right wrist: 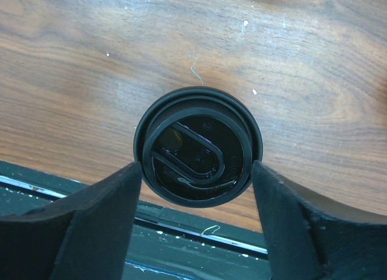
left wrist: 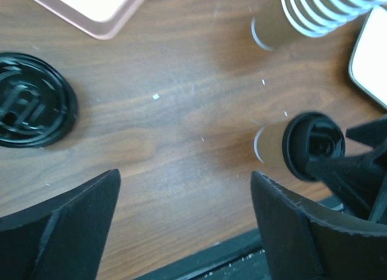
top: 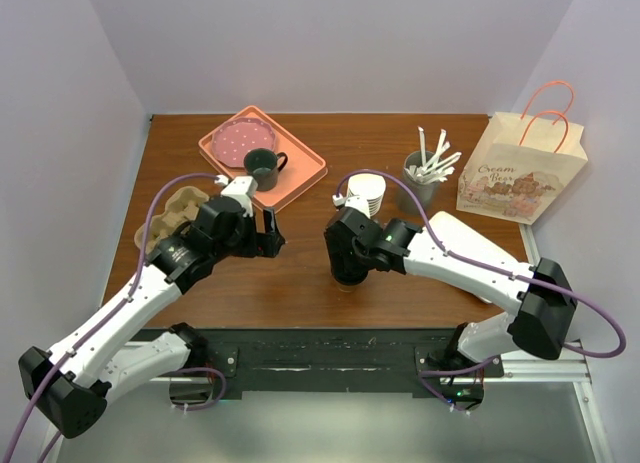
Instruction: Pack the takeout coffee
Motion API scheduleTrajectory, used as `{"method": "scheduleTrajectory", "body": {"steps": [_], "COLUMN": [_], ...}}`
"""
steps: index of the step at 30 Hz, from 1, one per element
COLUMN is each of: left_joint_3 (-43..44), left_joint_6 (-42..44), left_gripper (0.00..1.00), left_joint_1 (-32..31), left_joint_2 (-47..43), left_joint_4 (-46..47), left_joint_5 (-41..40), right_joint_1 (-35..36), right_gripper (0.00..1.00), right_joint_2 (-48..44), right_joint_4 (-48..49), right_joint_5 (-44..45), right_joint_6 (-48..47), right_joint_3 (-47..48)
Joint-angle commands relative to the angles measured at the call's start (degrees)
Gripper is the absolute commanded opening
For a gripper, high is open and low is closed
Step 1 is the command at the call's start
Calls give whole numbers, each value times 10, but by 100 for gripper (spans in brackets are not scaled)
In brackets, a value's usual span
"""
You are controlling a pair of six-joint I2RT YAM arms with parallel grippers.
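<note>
cup carrier (top: 172, 215): moulded pulp tray at your far left of the table (top: 300, 273), partly under the left arm.
left gripper (left wrist: 184, 177): your jaws stand wide, with only bare wood between them. It hangs over the table's middle left, apart from every object.
loose lid (left wrist: 33, 107): black and round, lying flat on the wood beside the left gripper. It shows only in the left wrist view.
pink tray (top: 305, 168): rear left. It carries a pink plate (top: 240, 140) and a dark green mug (top: 262, 165).
takeout coffee (right wrist: 198, 148): one kraft cup standing near the front edge, centre right. Its base is on the wood and its black lid is on top.
long axis: vertical, so you look straight down onto the lid from the right wrist. The oval recess in the lid runs diagonally in that view.
right gripper (right wrist: 195, 165): it straddles the cup from above, with one of its fingers (right wrist: 109, 207) meeting the lid's rim on each side. You cannot tell whether they press or only touch.
white cups (top: 368, 191): a stack just behind the coffee.
grey holder (top: 422, 173): holds white sticks, behind and to the right of the stack.
white sheet (top: 470, 241): lies flat under the right arm.
paper bag (top: 515, 173): kraft with orange handles, at the far right rear.
</note>
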Motion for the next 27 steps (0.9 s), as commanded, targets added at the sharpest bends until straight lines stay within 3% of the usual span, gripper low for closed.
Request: {"method": "scheduleTrajectory", "body": {"steps": [1, 5, 8, 14, 27], "left_joint_3": [-30, -94, -146, -187, -201], "left_joint_6": [-9, -46, -95, -146, -164], "left_gripper": [88, 69, 62, 59, 54], "left_joint_1": [2, 1, -2, -22, -36], "left_joint_2": [3, 16, 36, 104, 209], "left_joint_4": [49, 162, 253, 396, 478], "left_joint_5": [77, 230, 285, 328, 322], "right_joint_1": [2, 1, 1, 2, 2], "right_gripper": [73, 68, 66, 64, 62], "right_joint_2": [-6, -12, -16, -12, -20], "right_joint_4": [20, 24, 29, 32, 42], "right_joint_5": [14, 13, 11, 6, -3], "right_joint_6": [12, 16, 21, 26, 50], "right_joint_3": [-6, -17, -27, -36, -70]}}
